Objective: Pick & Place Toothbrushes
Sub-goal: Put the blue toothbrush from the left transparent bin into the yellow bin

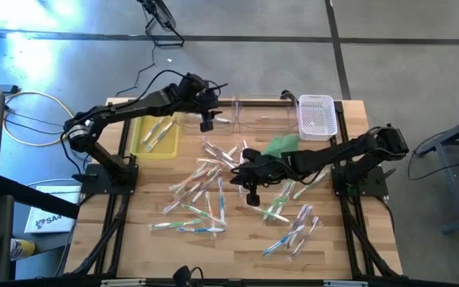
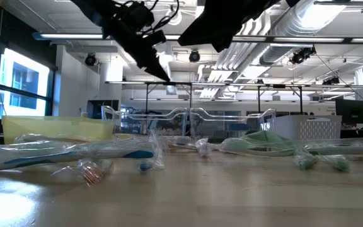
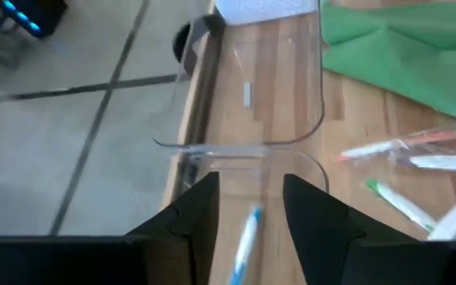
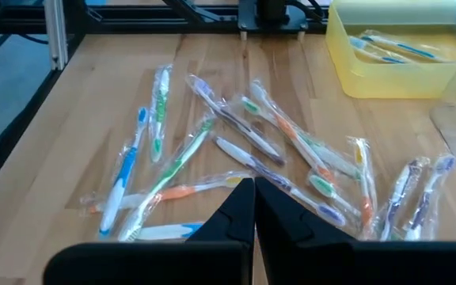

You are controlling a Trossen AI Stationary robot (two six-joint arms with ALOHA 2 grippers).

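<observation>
Toothbrushes (image 1: 213,179) in glossy wrappers lie scattered over the middle of the wooden worktop (image 1: 142,247) in the high view, roughly two dozen, too overlapped for an exact count. A few more sit in one yellow tray (image 1: 138,143) at the back left. Two clear trays (image 1: 265,115), one white basket (image 1: 317,117) and one green cloth (image 1: 281,146) line the back edge. The left end effector (image 1: 206,121) hangs over the left clear tray. The right end effector (image 1: 251,194) hovers above the pile.

Low view: wrapped brushes lie flat across the worktop, with both arms dark overhead.

Left wrist view: the left fingers (image 3: 200,214) stand partly apart with nothing between them, above a blue-handled toothbrush (image 3: 245,241) lying in a clear tray.

Right wrist view: the right fingers (image 4: 236,210) are pressed together, holding nothing, over about fifteen visible brushes.
</observation>
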